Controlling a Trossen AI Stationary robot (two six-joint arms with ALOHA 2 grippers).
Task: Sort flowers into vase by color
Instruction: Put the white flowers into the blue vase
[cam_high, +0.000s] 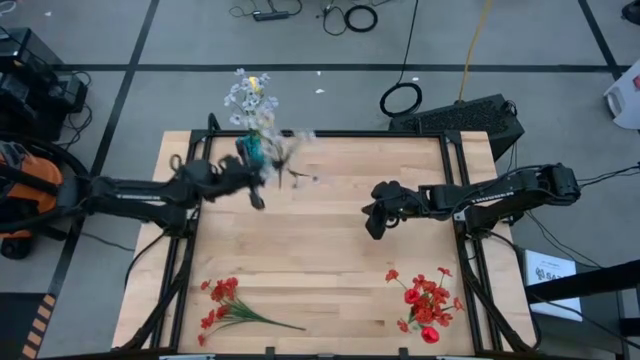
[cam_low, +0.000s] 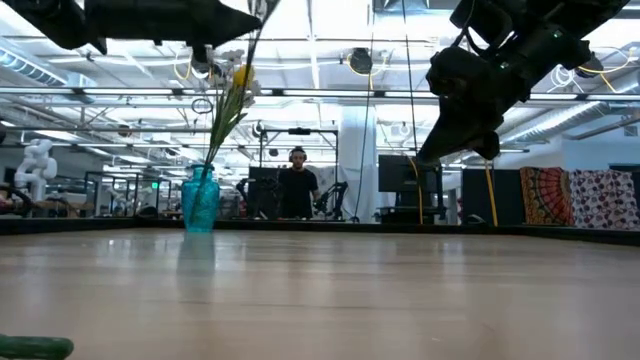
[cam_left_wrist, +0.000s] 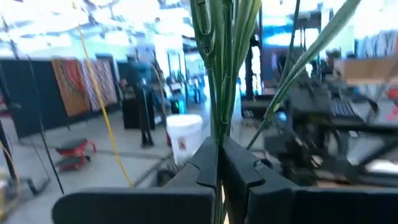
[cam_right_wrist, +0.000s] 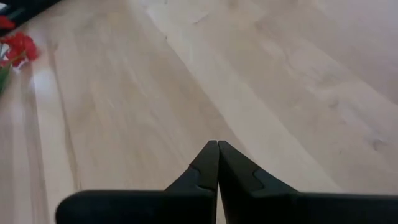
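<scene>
A teal vase (cam_high: 252, 150) (cam_low: 200, 200) stands at the table's far edge, left of the middle. White and yellow flowers (cam_high: 250, 95) (cam_low: 243, 75) stick up out of it. My left gripper (cam_high: 262, 178) (cam_left_wrist: 219, 146) hangs right beside the vase, shut on green stems. One bunch of red flowers (cam_high: 225, 305) lies near the front left and another (cam_high: 428, 300) (cam_right_wrist: 18, 46) near the front right. My right gripper (cam_high: 375, 222) (cam_right_wrist: 217, 144) (cam_low: 455, 150) hangs shut over the table's middle right and holds nothing. My left gripper pinches a few thin green stems (cam_left_wrist: 217, 127) between its two fingers. The fingers come about level from the table's left and lie across the stems. The stems and a long leaf (cam_left_wrist: 311, 43) rise past the fingertips. My gripper hides their lower ends, and their heads are out of the wrist view.
Bare wood lies between the two red bunches and under my right gripper. A large black box (cam_high: 465, 115) sits just beyond the far right corner. In the low view a person (cam_low: 297, 190) stands in the room behind the table.
</scene>
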